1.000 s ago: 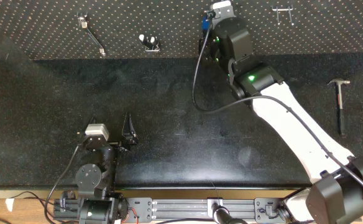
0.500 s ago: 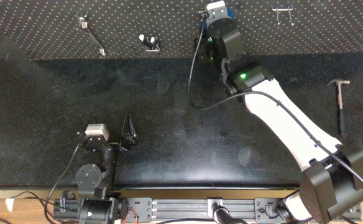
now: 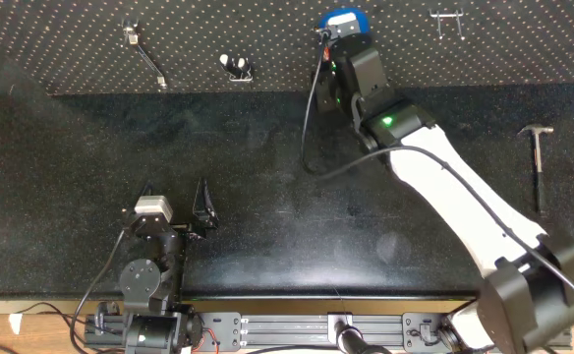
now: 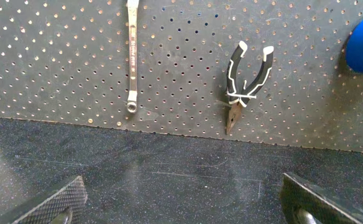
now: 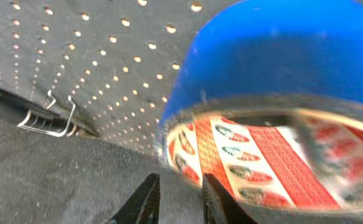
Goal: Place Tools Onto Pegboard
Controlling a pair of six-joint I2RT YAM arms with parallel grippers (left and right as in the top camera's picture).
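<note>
pegboard (image 3: 71, 49) backdrop; right claw (image 5: 180, 186) has let go of blue tape roll (image 5: 281, 56), red-white core; left claw (image 4: 183, 205) released.

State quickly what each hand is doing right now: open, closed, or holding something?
Left hand: open, empty.
Right hand: opening, empty, just off the blue tape roll.

The desk (image 3: 267, 197) has a black, rough top with a few pale scratches and smudges on it. A thin strip of light wood (image 3: 31, 307) runs along its front edge. A small white tag (image 3: 16, 323) lies by the left corner.
</note>
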